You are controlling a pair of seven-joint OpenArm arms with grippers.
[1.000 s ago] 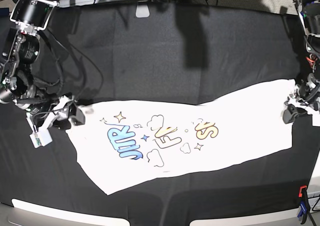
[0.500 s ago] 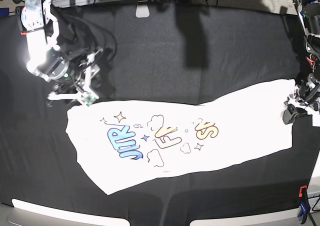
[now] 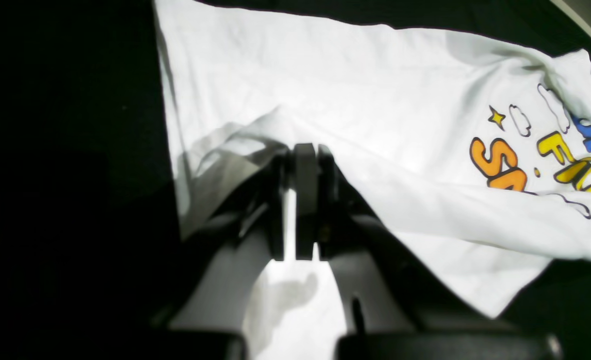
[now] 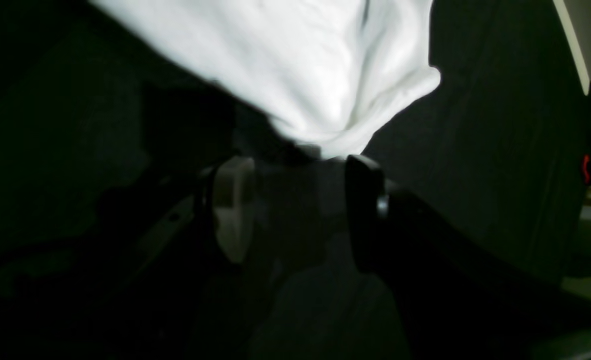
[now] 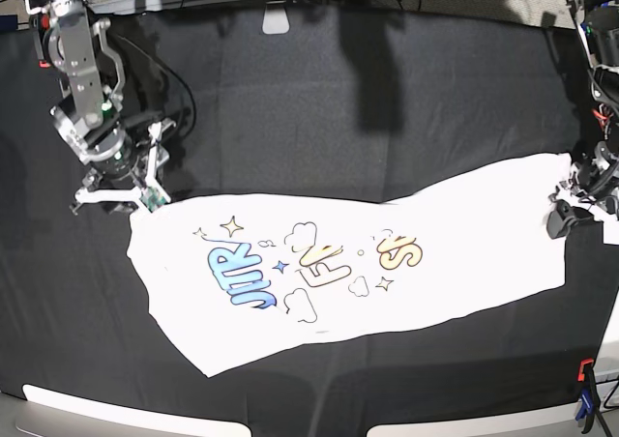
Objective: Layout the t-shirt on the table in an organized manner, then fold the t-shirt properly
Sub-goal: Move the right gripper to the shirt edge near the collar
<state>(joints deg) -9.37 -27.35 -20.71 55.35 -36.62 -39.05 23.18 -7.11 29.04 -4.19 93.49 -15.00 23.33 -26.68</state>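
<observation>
T-shirt (image 5: 348, 263) lies print-up across the near half of the black table (image 5: 319, 99), one long diagonal band still rumpled rather than squared. We see the change at the shirt's end farthest from the orange letters: a second ago the right tool (image 5: 121, 197) sat higher over that corner; it then turned and came down toward the table's far edge and now hangs just beyond the same corner. In the right wrist view its fingers (image 4: 233, 207) stand apart with the white hem bunched just ahead of them, not pinched. At the shirt's opposite end, by the orange letters, the left tool (image 5: 571, 215) stays clamped on a fold of cloth, fingers (image 3: 305, 200) pressed together. We judge the layout step unfinished: one end is anchored, the other freed for a fresh hold before any fold.
</observation>
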